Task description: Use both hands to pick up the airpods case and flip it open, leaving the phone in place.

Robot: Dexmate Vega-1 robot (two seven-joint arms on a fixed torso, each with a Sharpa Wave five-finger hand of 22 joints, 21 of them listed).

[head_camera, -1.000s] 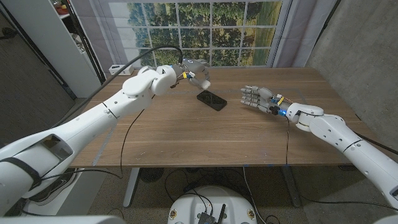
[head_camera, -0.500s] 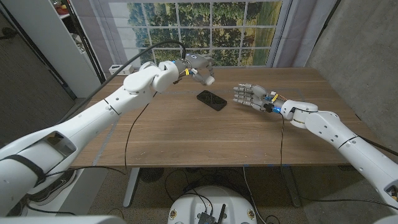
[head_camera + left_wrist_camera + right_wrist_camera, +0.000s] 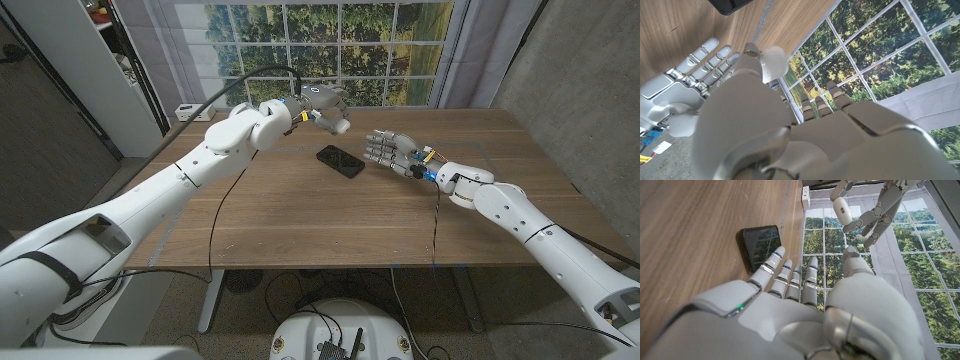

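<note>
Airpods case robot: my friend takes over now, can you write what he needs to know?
Left hand: holds the white airpods case in the air beyond the phone.
Right hand: open, holding nothing, fingers apart, beside the phone.
Phone: lying on the table, untouched.
Done: case is picked up.
Left: bring the right hand to the case, flip the lid open with both hands, leave the phone alone.

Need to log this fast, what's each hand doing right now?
Left hand: holding the airpods case in the air.
Right hand: open, holding nothing, beside the phone.
</note>
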